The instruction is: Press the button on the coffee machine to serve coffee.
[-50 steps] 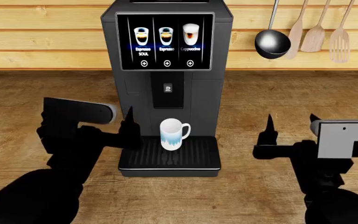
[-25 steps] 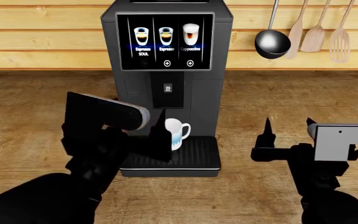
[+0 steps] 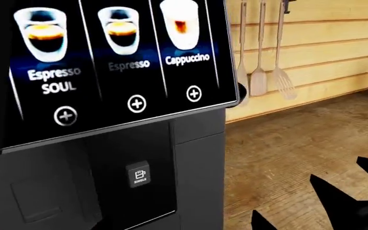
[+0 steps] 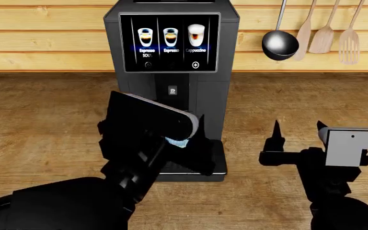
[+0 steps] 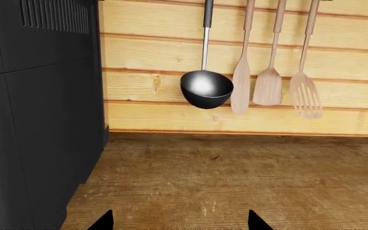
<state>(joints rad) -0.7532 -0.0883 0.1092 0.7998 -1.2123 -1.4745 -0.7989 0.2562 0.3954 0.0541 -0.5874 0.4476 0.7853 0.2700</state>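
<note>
The coffee machine (image 4: pixel 171 52) stands against the wooden wall, its black screen (image 4: pixel 170 42) showing three drink pictures with round plus buttons (image 3: pixel 136 103) under them. A small square button (image 3: pixel 138 176) sits on the spout block below. My left gripper (image 4: pixel 197 139) is raised in front of the spout and drip tray (image 4: pixel 217 165), close to the machine and touching nothing. In the left wrist view only one fingertip (image 3: pixel 258 221) shows; the other is lost against the dark machine front. Its jaws stand apart and empty. My right gripper (image 4: pixel 298 128) is open and empty, to the right of the machine.
A white and blue mug (image 4: pixel 176 142) on the drip tray is mostly hidden behind my left wrist. A ladle (image 4: pixel 280 44) and wooden utensils (image 4: pixel 325 33) hang on the wall at right. The wooden counter (image 4: pixel 43 124) spreads on both sides.
My left arm has swung right and risen, from left of the drip tray to in front of the spout, covering the mug. The right arm has barely moved.
</note>
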